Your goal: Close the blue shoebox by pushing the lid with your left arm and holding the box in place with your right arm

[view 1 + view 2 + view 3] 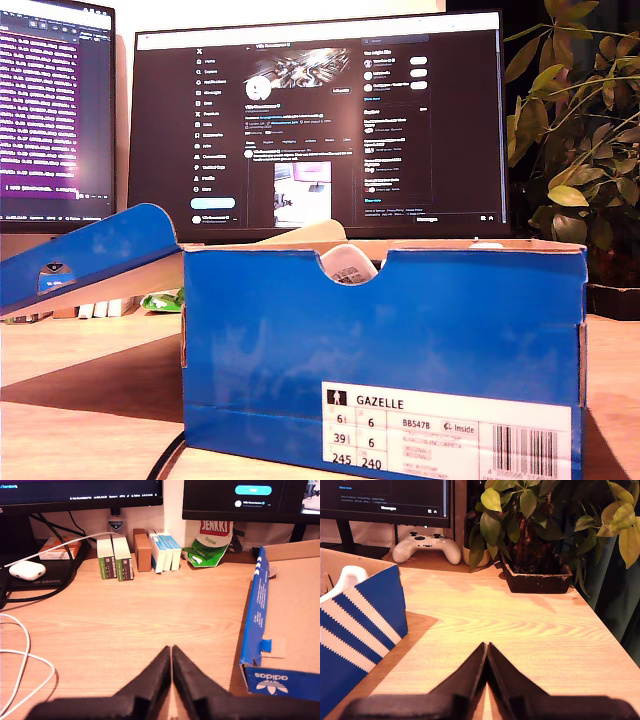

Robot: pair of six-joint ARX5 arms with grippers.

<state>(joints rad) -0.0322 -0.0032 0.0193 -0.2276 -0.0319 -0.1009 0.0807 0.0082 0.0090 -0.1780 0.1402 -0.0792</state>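
Exterior view: shoebox (380,340) label-end forward, lid (90,255) open.

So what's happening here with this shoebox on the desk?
Nothing is touching the blue shoebox yet. It sits open on the wooden desk, its lid flopped out toward the exterior view's left, with something white showing inside. My first gripper hangs shut over bare desk beside the lid, and my second gripper hangs shut near the box's striped side. Closing it has not begun.
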